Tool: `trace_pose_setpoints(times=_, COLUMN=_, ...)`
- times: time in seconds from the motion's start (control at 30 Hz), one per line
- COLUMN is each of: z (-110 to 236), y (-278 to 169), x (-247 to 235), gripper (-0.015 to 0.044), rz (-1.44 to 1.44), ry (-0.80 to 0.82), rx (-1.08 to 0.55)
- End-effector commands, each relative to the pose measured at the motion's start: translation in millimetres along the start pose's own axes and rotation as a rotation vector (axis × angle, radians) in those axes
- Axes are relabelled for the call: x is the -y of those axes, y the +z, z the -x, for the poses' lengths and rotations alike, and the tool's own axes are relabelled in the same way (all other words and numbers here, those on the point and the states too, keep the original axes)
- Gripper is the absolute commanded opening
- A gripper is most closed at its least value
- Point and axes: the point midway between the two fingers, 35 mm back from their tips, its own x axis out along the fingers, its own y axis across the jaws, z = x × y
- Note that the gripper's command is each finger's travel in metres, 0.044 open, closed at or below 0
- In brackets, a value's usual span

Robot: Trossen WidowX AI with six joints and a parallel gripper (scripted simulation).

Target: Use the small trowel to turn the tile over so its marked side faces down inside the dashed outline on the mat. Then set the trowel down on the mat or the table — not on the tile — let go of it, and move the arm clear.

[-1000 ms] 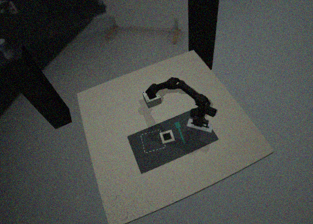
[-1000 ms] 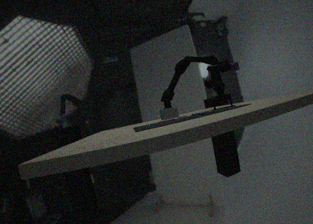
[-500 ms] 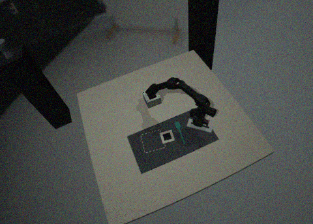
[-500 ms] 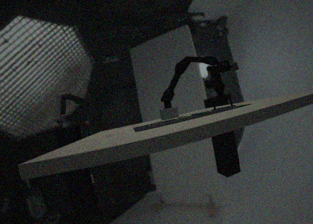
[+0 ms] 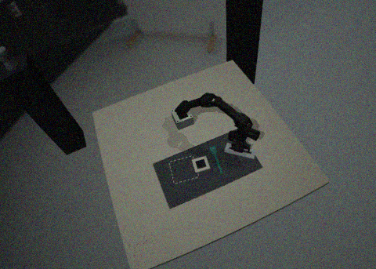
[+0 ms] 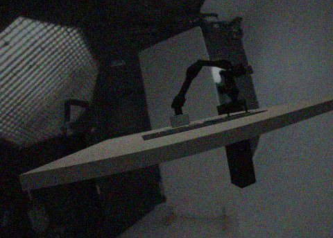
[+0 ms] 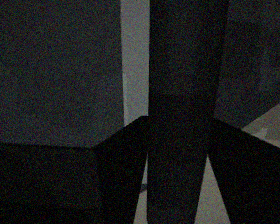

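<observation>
The tile (image 5: 200, 164), a pale square with a dark square mark facing up, lies on the dark mat (image 5: 172, 198). Its left edge overlaps the right side of the dashed outline (image 5: 175, 183). My gripper (image 5: 240, 148) (image 6: 236, 103) (image 7: 176, 124) points down over the mat's far right part, low at a pale stand (image 5: 251, 155). It is shut on the dark round handle (image 7: 181, 65) of what looks like the trowel, which runs between the fingers in the wrist view. The trowel's blade is hidden or too dark to make out.
A thin teal tool (image 5: 217, 161) with a wider end lies on the mat between the tile and the stand. The arm's base block (image 5: 184, 121) (image 6: 180, 121) stands on the table (image 5: 137, 222) behind the mat.
</observation>
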Motion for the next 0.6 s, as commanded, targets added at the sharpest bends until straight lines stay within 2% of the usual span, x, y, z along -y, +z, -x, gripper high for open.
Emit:
trace_pose_setpoints(times=0.0, z=-0.8, y=-0.3, x=0.1, gripper=0.013, rz=0.096, ry=0.0, rx=-0.001)
trace_pose_setpoints(times=0.57, z=-0.7, y=-0.3, x=0.1, gripper=0.013, rz=0.564, ry=0.0, rx=-0.001)
